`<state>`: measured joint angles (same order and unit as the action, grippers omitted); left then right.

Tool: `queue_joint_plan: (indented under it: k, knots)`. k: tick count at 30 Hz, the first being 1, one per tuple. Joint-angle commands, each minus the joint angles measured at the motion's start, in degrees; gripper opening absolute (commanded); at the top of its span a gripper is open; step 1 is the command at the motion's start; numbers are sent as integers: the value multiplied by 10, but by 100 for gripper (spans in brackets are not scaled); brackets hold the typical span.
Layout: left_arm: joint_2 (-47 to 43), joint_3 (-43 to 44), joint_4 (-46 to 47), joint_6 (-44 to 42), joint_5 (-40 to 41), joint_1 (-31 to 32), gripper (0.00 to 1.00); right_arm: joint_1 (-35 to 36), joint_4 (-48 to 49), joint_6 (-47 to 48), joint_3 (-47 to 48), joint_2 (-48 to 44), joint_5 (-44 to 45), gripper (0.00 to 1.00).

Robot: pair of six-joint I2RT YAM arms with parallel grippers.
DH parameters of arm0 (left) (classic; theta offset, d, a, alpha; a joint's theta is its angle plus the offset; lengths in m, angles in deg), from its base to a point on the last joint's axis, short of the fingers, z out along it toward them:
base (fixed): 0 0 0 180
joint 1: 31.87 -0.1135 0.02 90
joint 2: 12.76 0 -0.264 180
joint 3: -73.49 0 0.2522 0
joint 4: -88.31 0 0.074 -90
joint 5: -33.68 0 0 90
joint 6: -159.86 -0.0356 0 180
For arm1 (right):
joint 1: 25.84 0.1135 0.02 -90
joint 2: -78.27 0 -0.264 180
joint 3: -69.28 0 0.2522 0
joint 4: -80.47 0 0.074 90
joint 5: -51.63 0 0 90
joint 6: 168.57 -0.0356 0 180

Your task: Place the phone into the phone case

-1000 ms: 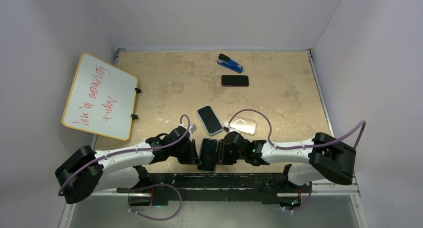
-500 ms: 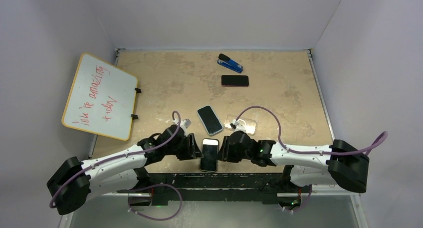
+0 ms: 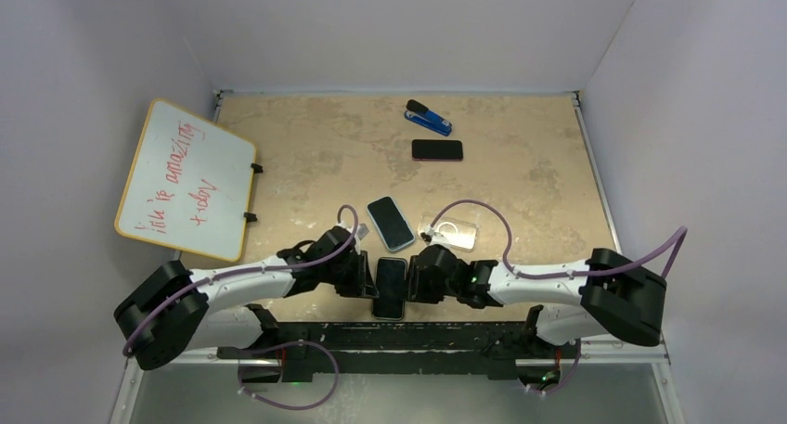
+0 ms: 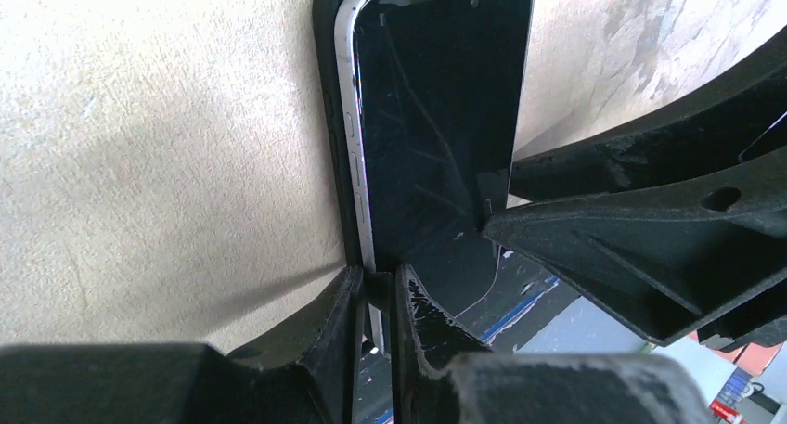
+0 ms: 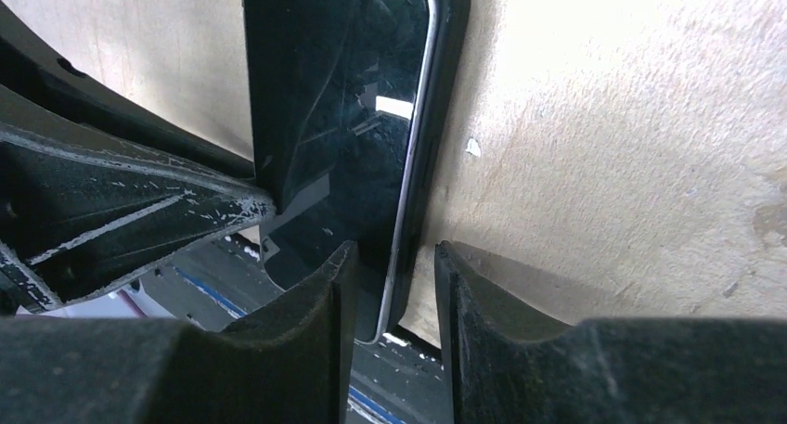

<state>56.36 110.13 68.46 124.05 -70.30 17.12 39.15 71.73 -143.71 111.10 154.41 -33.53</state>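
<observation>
Two arms reach low and inward; the left gripper [image 4: 376,299] and right gripper [image 5: 394,276] each straddle a long edge of the glossy phone [image 3: 390,285] in its black case [image 4: 327,118] between them

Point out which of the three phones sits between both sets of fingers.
The black phone at the table's near edge; the blue-edged phone and the far dark phone lie untouched.

two white arms w/ black joints, looped purple cables, black base bar; left end effector [image 3: 360,274] and right end effector [image 3: 419,276] matte black, scuffed
</observation>
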Motion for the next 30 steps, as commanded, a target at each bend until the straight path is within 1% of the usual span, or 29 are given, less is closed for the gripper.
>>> queue_joint_plan:
  k: [1,4,7,11,13,16,18,20,22,24,25,26,28,30]
  knots:
    - [22,26,14,-32,34,1,17,2,53,-3,-17,0,24,41]
    - [36,32,15,-31,35,0,18,2,118,-17,-48,-9,25,50]
    - [47,30,13,-30,33,0,18,2,207,-35,-87,-14,18,56]
    - [37,23,9,-28,28,0,18,2,339,-46,-137,-17,1,57]
    - [23,11,27,-18,10,-1,18,2,400,-47,-158,-19,-7,57]
    - [1,-22,81,9,-25,-3,17,2,492,-55,-191,-24,-5,57]
    - [-15,-38,95,25,-38,-3,17,1,549,-63,-212,-28,6,57]
    - [-31,-48,105,32,-45,-3,18,2,583,-62,-223,-32,9,57]
    - [-44,-58,122,38,-53,-3,19,2,572,-45,-214,-41,8,57]
    - [-48,-68,141,44,-63,-3,19,1,507,-32,-185,-51,14,57]
    - [-47,-67,134,43,-59,-2,19,2,474,-32,-176,-58,28,58]
    - [-47,-62,118,38,-49,-3,19,2,435,-35,-171,-67,39,58]
    - [-49,-44,75,23,-27,-3,19,2,393,-39,-168,-86,56,58]
    - [-56,-24,31,10,-3,-3,25,2,314,-50,-156,-110,84,60]
